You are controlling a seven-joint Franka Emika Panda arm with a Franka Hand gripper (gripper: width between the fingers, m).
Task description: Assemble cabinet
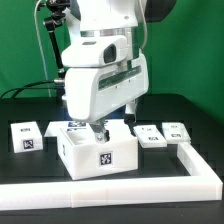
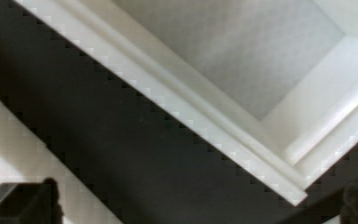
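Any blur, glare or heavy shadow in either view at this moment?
Exterior view: evenly lit and fairly sharp; the arm casts soft shade on the cabinet around the gripper. Wrist view: very close and soft, white surfaces nearly washed out, their edges blurred, two dark fingertips out of focus.

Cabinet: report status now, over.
Gripper down at cabinet top; the jaws are open. Cabinet box sits mid-table. Loose panels lie flat either side, apart from it. Nothing seen blocking.
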